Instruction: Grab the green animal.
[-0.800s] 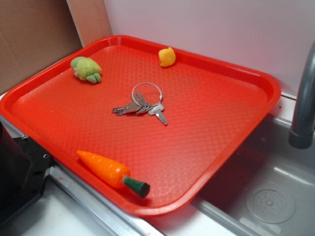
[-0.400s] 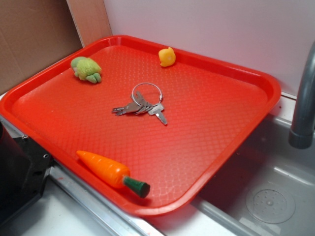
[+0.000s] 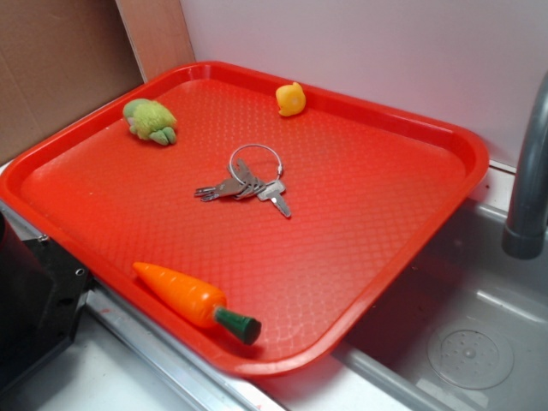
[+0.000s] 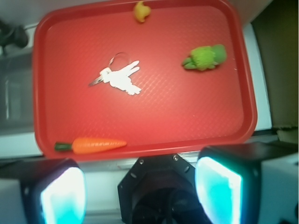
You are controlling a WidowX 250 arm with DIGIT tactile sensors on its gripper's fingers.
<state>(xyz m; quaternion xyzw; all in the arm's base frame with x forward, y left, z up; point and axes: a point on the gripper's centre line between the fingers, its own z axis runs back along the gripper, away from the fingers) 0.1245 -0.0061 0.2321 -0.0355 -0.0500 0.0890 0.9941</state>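
The green animal [image 3: 150,120], a small fuzzy light-green plush with darker feet, lies near the far left corner of the red tray [image 3: 462,141]. From the wrist camera the green animal [image 4: 205,57] sits at the upper right of the tray [image 4: 38,93]. My gripper [image 4: 140,191] hangs high above the tray's near edge, well short of the plush. It is open, with its two bright pads [image 4: 63,198] wide apart and nothing between them. The exterior view does not show the gripper.
On the tray lie a yellow duck [image 3: 291,98] at the far rim, a key ring [image 3: 244,181] in the middle and an orange carrot [image 3: 193,300] at the near edge. A sink [image 3: 467,351] and faucet [image 3: 531,171] are right; cardboard [image 3: 51,60] stands left.
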